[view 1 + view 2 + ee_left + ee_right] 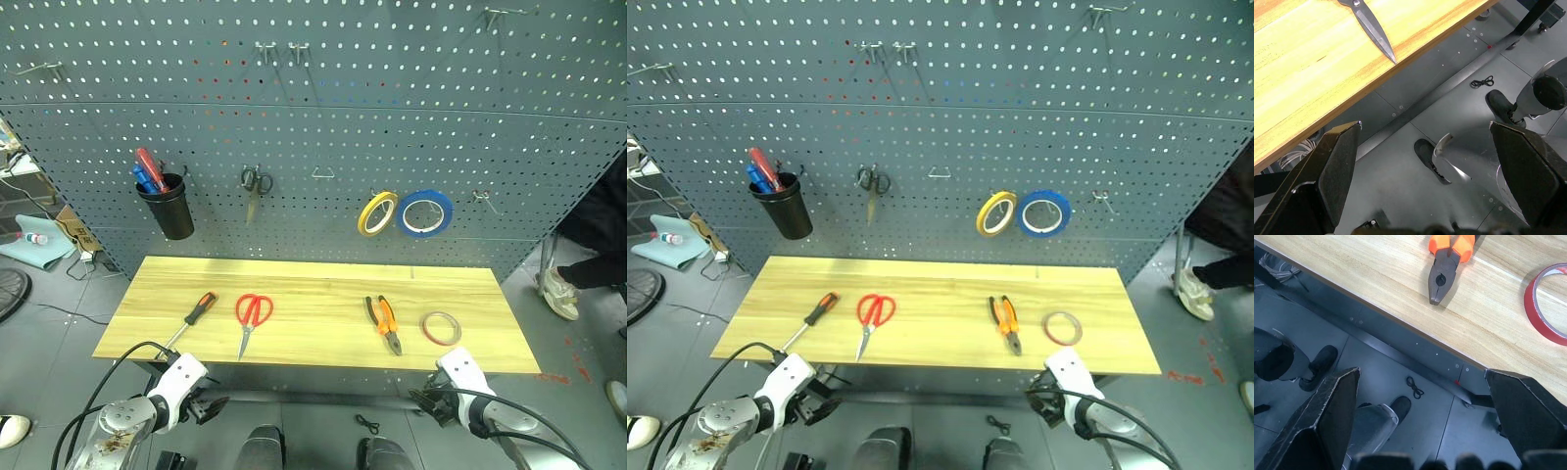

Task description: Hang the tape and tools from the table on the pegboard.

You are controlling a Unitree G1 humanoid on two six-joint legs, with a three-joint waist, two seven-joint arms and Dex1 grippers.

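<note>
The left gripper is hanging with jaws spread wide and empty, below the near edge of the table, beneath the scissors. The right gripper is gaping likewise, holding nothing, low in front of the edge under the pliers and tape. All four items are lying in a row on the table: screwdriver leftmost, then scissors, pliers, tape. Behind, the pegboard is carrying a black cup, small scissors, a yellow roll and a blue roll.
</note>
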